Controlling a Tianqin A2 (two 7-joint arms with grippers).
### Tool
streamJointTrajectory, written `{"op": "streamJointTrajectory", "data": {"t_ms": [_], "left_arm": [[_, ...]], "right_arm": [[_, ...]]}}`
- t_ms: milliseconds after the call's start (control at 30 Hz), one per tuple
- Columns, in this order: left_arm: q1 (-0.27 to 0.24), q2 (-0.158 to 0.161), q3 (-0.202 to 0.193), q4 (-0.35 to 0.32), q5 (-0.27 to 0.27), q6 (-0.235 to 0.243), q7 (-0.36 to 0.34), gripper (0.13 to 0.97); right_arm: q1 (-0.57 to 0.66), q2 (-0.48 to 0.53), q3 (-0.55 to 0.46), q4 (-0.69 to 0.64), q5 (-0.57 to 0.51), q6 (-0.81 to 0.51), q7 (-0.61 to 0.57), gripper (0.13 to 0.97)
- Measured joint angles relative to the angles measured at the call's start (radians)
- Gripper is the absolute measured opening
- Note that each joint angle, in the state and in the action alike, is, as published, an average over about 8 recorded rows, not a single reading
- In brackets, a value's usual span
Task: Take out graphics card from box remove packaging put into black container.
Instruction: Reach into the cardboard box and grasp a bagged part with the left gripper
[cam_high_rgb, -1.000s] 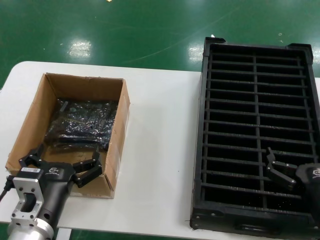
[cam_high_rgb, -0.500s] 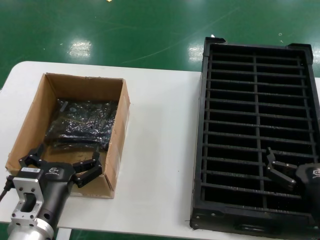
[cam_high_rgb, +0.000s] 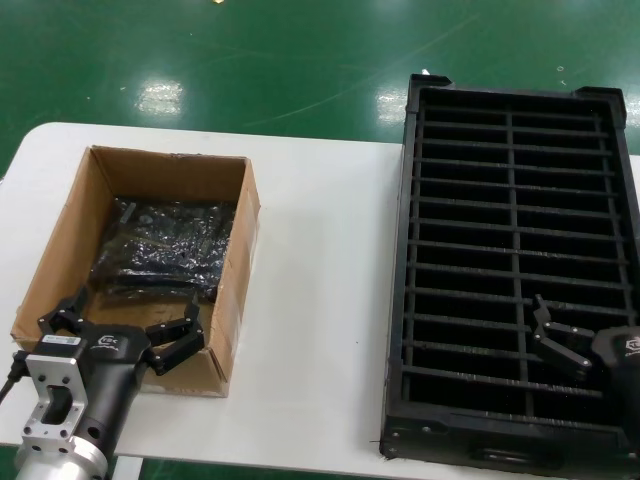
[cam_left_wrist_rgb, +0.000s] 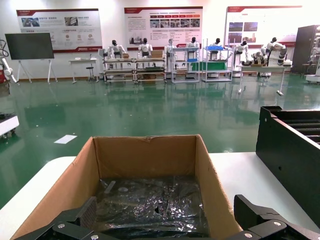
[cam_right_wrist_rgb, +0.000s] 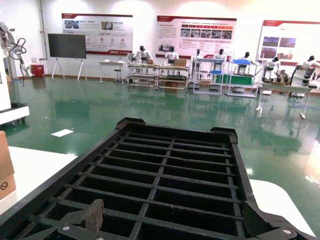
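Note:
The brown cardboard box (cam_high_rgb: 58, 245) (cam_left_wrist_rgb: 145, 156) stands open on the left of the table. Dark glossy bags (cam_high_rgb: 165, 250) (cam_left_wrist_rgb: 150, 202) with boards inside lie in it. No bare graphics card shows, and loose silver-grey packaging is out of view. My left gripper (cam_high_rgb: 122, 320) (cam_left_wrist_rgb: 166, 220) hangs open over the box's near end, one finger inside the box and the other just inside its right wall, holding nothing. The black container (cam_high_rgb: 400, 300) (cam_right_wrist_rgb: 55, 187) with ribbed slots fills the right side. My right gripper (cam_high_rgb: 578, 345) (cam_right_wrist_rgb: 172, 220) is open above its near right slots, with nothing held.
The white table (cam_high_rgb: 320, 300) has a bare strip between the box and the container. The table's rounded left end and its front edge are close to both arms. Beyond it lies green floor, with display racks far off.

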Motion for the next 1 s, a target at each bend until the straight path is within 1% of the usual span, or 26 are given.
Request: {"op": "streamJointTrajectory", "data": {"t_ms": [767,1000], "left_arm": [[0.000,0.000,0.000,0.000,0.000,0.000,0.000,0.966],[-0.026,-0.001,-0.011,-0.002,0.005,0.002,0.005,0.966]], "right_arm": [[0.000,0.000,0.000,0.000,0.000,0.000,0.000,0.966],[0.000,0.000,0.000,0.000,0.000,0.000,0.000,0.966]]}}
